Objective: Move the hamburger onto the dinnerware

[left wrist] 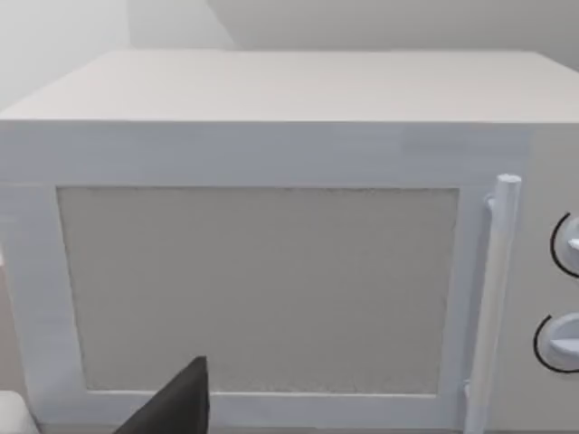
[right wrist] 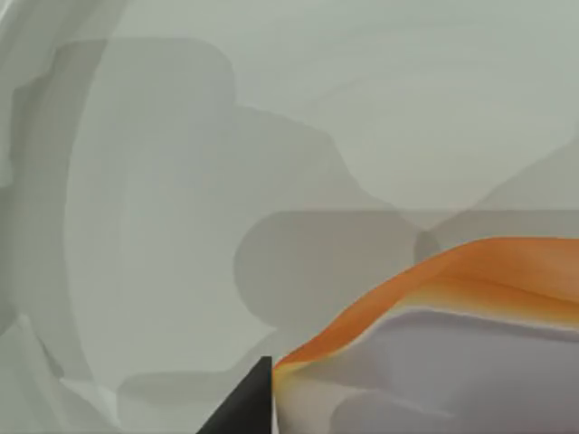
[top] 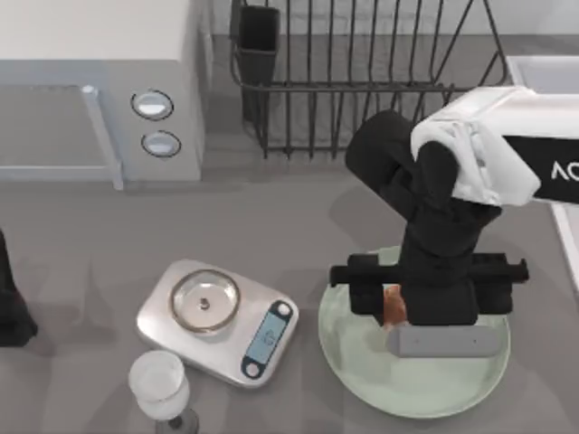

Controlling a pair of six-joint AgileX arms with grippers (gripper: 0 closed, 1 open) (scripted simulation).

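The right gripper (top: 395, 307) hangs over the dinnerware (top: 362, 384), its black body crossing the plate's far half, and the hamburger (top: 393, 306) shows as a small orange-brown patch right under it, between the dark finger blocks. The fingers appear closed against the hamburger, though the arm's bulk hides the tips from above and the contact itself cannot be made out. In the right wrist view a dark finger (right wrist: 244, 407) tip sits just beside the hamburger's (right wrist: 434, 280) orange edge, with the pale green plate surface (right wrist: 271, 136) spread close beneath; whether the burger already rests on the plate or is held just above it cannot be told.

Going across the table from the left: the left arm (top: 11, 307) sits parked at the table's left edge, a dark shape well apart from everything. Its wrist camera faces the white microwave (left wrist: 262, 280), and one dark finger (left wrist: 176, 407) tip pokes into that view; how its fingers stand cannot be told. The microwave (top: 99, 90) stands at the far left of the table. Nearer, a silver kitchen scale (top: 217, 321) lies at left of centre, with a clear stemmed glass (top: 161, 384) just beside its near corner. A black wire rack (top: 362, 72) stands at the back centre. The plate lies at right of centre.
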